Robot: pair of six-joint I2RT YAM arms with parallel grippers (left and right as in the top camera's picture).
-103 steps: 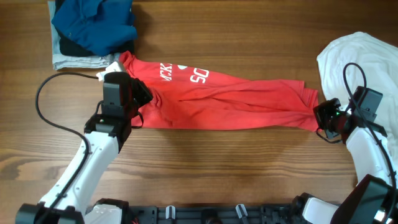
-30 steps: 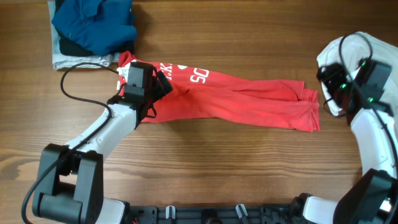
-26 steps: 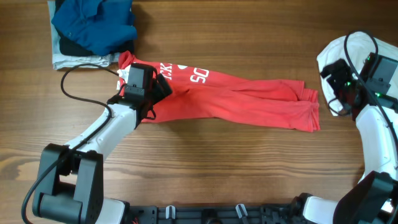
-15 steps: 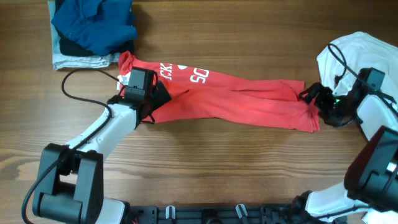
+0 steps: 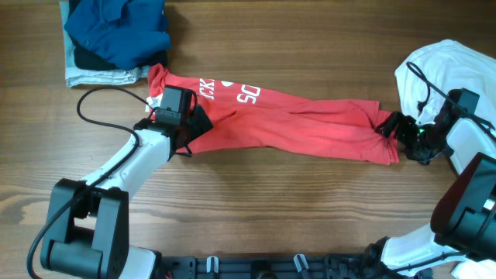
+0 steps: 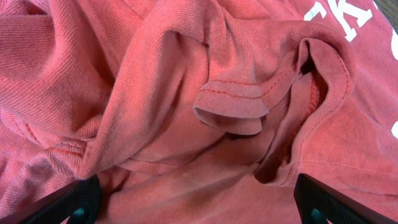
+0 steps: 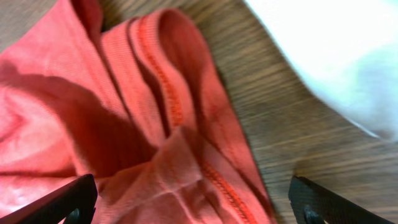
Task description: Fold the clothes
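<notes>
The open right hand (image 5: 390,128) sits at the red T-shirt (image 5: 310,128); left hand (image 5: 203,120) open.

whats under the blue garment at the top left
A dark garment and a folded pale grey one peek out beneath the blue garment. The rest of both is covered.

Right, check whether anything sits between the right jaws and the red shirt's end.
Nothing visible does. The right jaws stand open at the red shirt's right end, with its folded hem directly ahead in the wrist view. The white shirt lies off to the side, not between them.
</notes>
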